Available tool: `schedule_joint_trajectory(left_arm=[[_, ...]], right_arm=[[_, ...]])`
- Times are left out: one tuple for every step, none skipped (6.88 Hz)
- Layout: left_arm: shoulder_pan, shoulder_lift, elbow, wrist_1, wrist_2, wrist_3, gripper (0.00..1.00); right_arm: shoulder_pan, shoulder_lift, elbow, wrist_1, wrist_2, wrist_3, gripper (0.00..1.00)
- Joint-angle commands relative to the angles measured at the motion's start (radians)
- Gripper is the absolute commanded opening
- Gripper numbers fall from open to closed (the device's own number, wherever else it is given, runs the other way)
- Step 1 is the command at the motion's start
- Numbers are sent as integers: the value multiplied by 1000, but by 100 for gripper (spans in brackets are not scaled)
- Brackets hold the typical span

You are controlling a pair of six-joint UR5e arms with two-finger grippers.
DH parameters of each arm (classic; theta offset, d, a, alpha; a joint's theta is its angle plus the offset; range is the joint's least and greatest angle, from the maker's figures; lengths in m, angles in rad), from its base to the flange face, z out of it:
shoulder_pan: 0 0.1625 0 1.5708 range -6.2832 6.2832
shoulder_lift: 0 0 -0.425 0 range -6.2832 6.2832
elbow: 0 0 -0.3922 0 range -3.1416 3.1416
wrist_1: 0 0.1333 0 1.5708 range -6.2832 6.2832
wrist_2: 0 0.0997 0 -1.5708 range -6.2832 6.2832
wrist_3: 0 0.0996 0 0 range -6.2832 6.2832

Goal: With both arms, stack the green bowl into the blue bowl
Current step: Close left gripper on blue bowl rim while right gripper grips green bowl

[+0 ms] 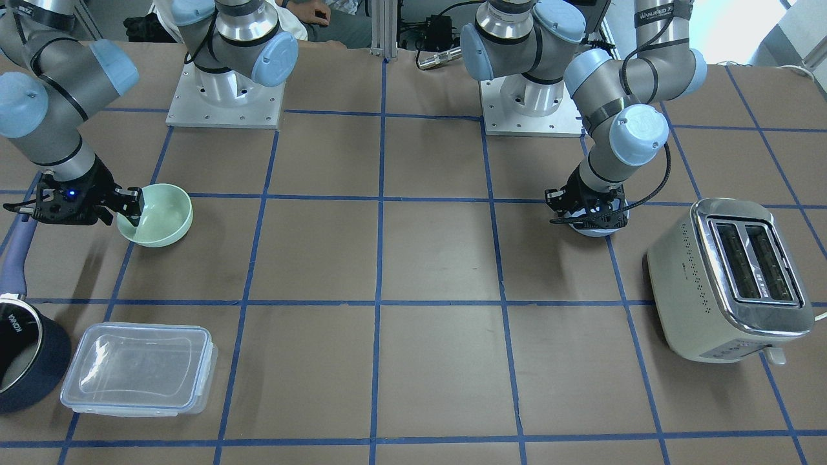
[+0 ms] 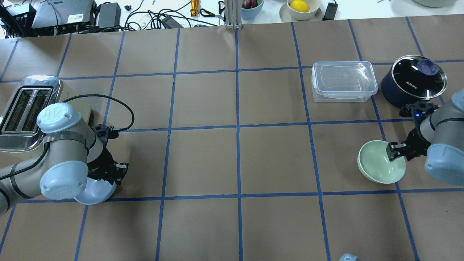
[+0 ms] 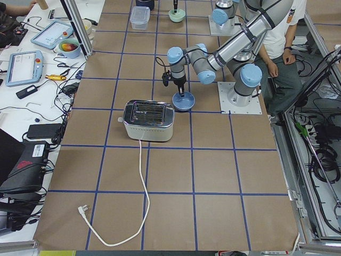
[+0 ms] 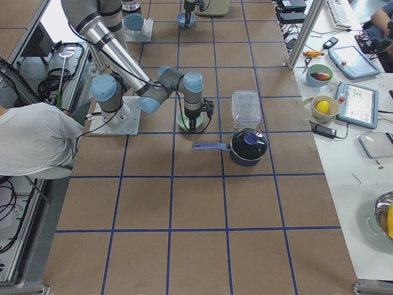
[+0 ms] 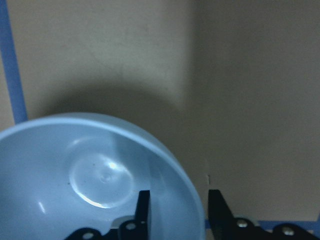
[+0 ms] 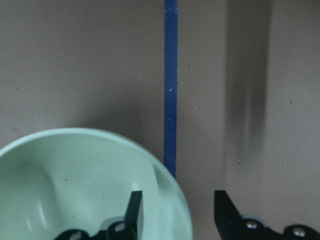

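The green bowl [image 1: 161, 216] [image 2: 378, 163] sits on the table at the robot's right. My right gripper [image 1: 131, 205] [image 2: 394, 151] [image 6: 177, 200] is open, one finger inside the bowl and one outside its rim [image 6: 170, 175]. The blue bowl [image 2: 97, 191] [image 5: 75, 175] sits at the robot's left, mostly hidden under the left wrist in the front view [image 1: 597, 229]. My left gripper [image 2: 116, 174] [image 5: 177, 200] is open astride the blue bowl's rim, with a gap to the inner finger [image 5: 143, 210]. The two bowls are far apart.
A cream toaster [image 1: 730, 278] [image 2: 25, 108] stands just beyond the left arm. A clear lidded container [image 1: 139, 368] [image 2: 342, 81] and a navy saucepan [image 1: 26, 361] [image 2: 413, 81] stand near the right arm. The pan's handle [image 1: 16, 258] lies close to the right gripper.
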Motion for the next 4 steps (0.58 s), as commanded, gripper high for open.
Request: schedule_joint_trajectory(left_arm=[[-61, 3, 13, 21, 12, -32, 0], [-169, 6, 84, 16, -40, -156, 0], [-310, -30, 199, -32, -103, -394, 0], [-409, -99, 314, -65, -166, -552, 0]], right_arm=[[-5, 0, 6, 9, 6, -4, 8], [-5, -3, 3, 21, 6, -4, 0], [-3, -14, -2, 39, 8, 5, 0], [1, -20, -19, 53, 49, 15, 0]])
